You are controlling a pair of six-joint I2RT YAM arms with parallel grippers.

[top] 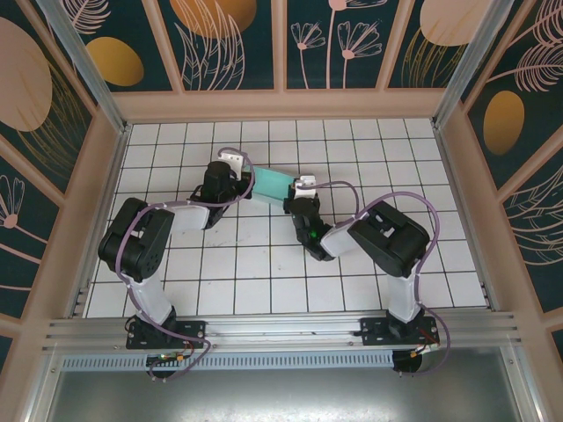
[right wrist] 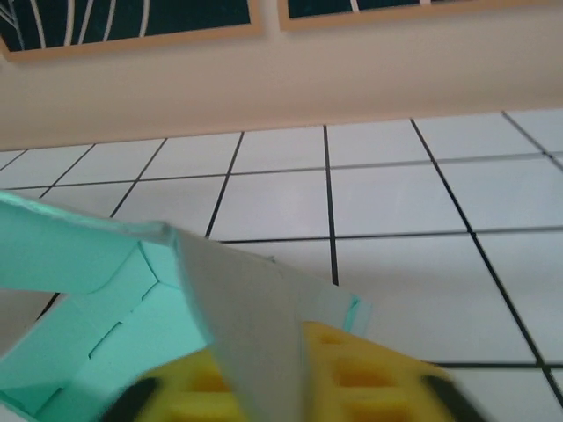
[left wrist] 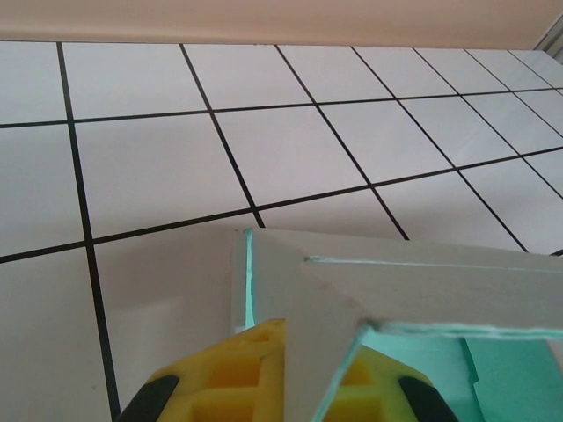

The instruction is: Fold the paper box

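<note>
Where the rail [top: 281,327] runs along the near edge, you have the left arm [top: 141,242] and the right arm [top: 391,237] bolted side by side. Both bend inward over the white tiled tabletop [top: 255,281].

Near its middle they meet at the paper box [top: 273,185], a mint-blue piece of thin card lying slantwise, its left end a little farther from you than its right. Your left pincer [top: 246,178] is at the left end and your right pincer [top: 295,197] at the right end.

Through the left wrist camera, the yellow pads [left wrist: 220,378] sit at the bottom and a pale flap of the box drops between them, so that pincer is clenched on the card.

Through the right wrist camera it looks much the same. Blurred yellow fingers [right wrist: 369,369] are slightly open around a pale flap, and the mint walls of the box spread to the left.

You cannot tell whether the box rests on the tiles or hangs just above them.

Beyond it, more tiles run to the beige ledge [top: 281,104] and the back wall [top: 229,44] of dark painted panels.
</note>
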